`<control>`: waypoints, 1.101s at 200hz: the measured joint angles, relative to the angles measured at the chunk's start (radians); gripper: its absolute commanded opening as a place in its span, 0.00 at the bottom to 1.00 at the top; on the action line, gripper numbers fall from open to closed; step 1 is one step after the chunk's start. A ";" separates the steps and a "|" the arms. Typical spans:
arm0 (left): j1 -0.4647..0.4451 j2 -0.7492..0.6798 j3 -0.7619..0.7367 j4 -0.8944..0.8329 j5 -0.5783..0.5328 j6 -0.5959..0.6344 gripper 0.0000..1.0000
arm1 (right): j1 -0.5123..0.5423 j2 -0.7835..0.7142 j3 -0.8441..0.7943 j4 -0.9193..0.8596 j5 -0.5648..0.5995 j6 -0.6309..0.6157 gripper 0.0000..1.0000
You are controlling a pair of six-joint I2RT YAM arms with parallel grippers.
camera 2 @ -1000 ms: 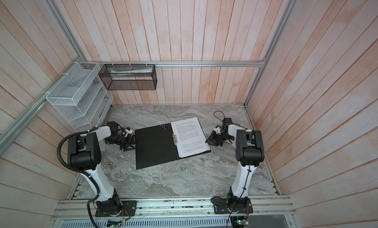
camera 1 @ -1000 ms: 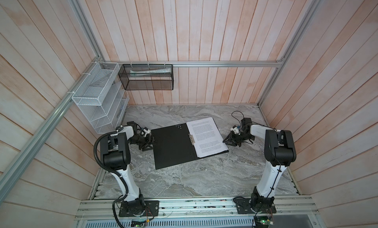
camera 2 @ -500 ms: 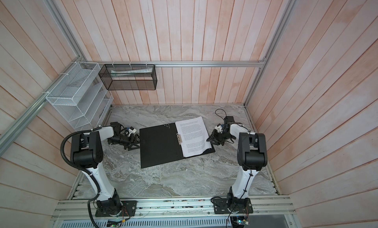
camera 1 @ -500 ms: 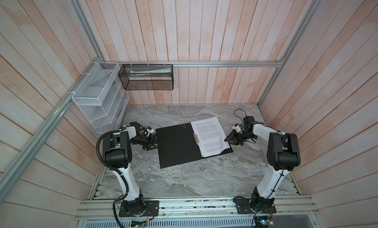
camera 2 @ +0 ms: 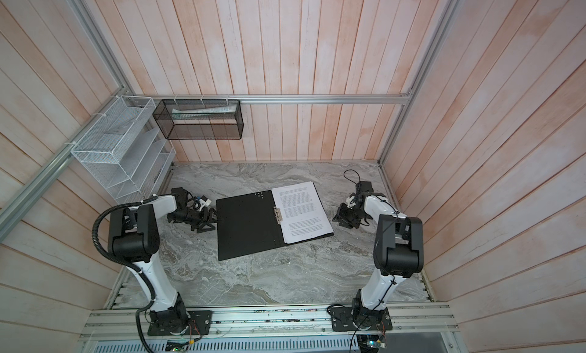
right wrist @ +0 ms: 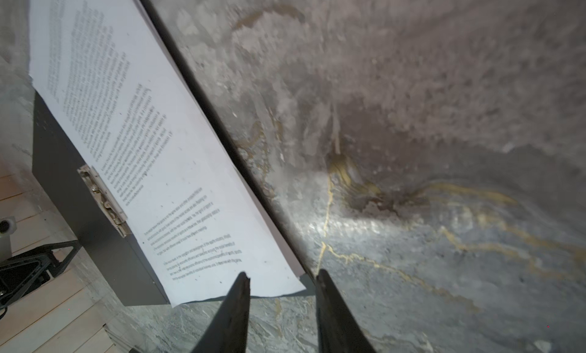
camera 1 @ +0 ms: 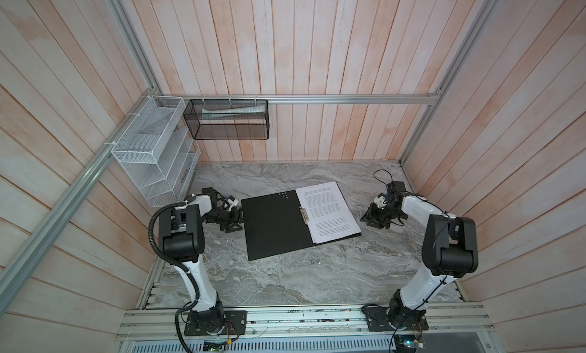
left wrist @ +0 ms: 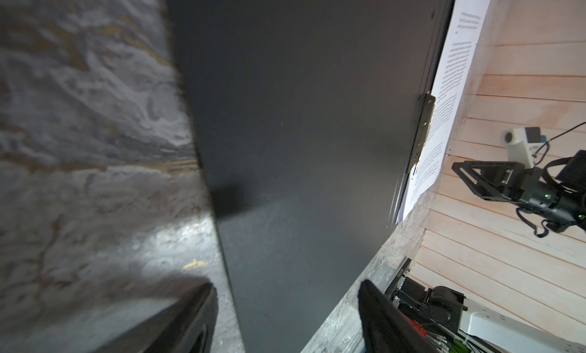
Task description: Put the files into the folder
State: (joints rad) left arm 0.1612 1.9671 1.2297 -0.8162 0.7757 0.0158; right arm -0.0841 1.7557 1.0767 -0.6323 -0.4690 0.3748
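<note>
Your right gripper (right wrist: 281, 273) has just opened partway and drawn back right of the open folder (camera 1: 272, 224), empty, your left gripper (left wrist: 287, 283) sits wide open, empty, at its left edge, and the files (camera 1: 326, 208) lie on its right half, so closing seems next.

files (camera 1: 328, 210) text showing too small to read in both top views, folder (left wrist: 301, 145) running off left wrist frame edge, right fingers (right wrist: 231, 316) getting cropped by frame edge, black mesh basket (camera 1: 228, 131) contents looking indistinct
</note>
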 measured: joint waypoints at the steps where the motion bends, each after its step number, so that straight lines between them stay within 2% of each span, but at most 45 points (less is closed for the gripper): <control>1: 0.000 0.000 0.000 0.000 0.000 0.000 0.73 | -0.001 0.000 -0.003 0.002 -0.001 0.000 0.35; 31: 0.000 0.000 0.002 -0.007 -0.003 0.003 0.73 | -0.043 0.000 -0.091 0.027 -0.065 0.005 0.36; 157: 0.000 0.013 0.019 -0.026 -0.003 0.003 0.73 | -0.072 -0.005 -0.278 0.309 -0.391 0.071 0.36; 192: 0.001 0.023 0.031 -0.039 0.003 0.003 0.73 | -0.072 -0.016 -0.335 0.389 -0.452 0.104 0.36; 220: 0.001 0.028 0.037 -0.044 0.006 0.003 0.73 | -0.077 -0.044 -0.369 0.427 -0.454 0.122 0.36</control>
State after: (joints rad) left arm 0.1623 1.9949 1.2663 -0.8604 0.7815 0.0189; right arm -0.1608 1.7115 0.7074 -0.2054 -0.9226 0.4969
